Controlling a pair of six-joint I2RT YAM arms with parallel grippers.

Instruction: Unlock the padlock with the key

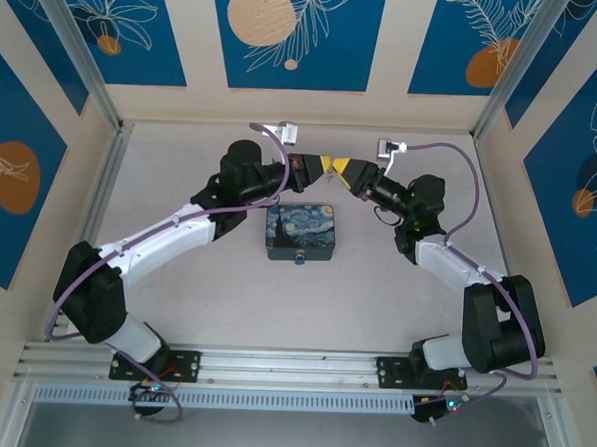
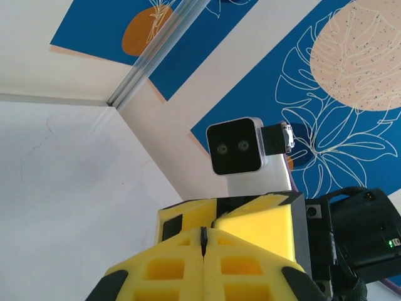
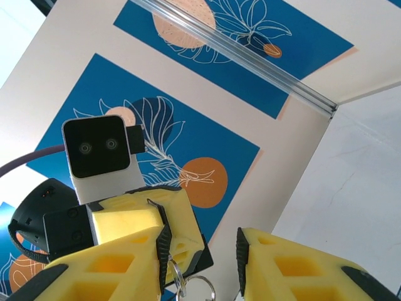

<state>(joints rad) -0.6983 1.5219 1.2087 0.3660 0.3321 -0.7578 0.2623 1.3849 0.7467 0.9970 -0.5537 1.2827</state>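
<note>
two arms (image 1: 163, 234) (image 1: 456, 267), two tools (image 1: 328, 165) (image 1: 355, 174), one tin (image 1: 300, 230), one padlock (image 1: 300, 259)

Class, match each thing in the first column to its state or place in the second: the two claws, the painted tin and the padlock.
Column one:
1. left claw
2. right claw
3. painted tin
4. padlock

Column two:
a. at the tin's near edge
b. yellow fingers pressed together
c. yellow fingers apart, a gap between them
d. lying flat on the table

Pairs: 1-b, 2-c, 3-d, 4-a
</note>
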